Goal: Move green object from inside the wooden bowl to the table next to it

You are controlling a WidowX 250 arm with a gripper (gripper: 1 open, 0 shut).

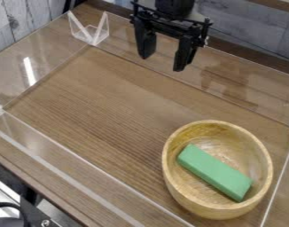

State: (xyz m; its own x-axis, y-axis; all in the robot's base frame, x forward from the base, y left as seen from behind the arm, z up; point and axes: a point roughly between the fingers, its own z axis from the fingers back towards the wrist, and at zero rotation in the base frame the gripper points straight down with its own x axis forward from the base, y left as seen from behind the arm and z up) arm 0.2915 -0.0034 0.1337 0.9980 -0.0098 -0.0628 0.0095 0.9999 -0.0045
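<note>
A flat mint-green object (214, 172) lies slanted inside the wooden bowl (180, 186), which sits at the front right of the brown wood-grain table (99, 106). My black gripper (166, 51) hangs at the back of the table, well above and behind the bowl. It points down and its two fingers (183, 55) stand apart with nothing between them. The block touches nothing but the bowl.
Low clear acrylic walls (41, 155) ring the tabletop. A small clear folded stand (90, 29) sits at the back left corner. Bare wood lies to the left of and behind the bowl.
</note>
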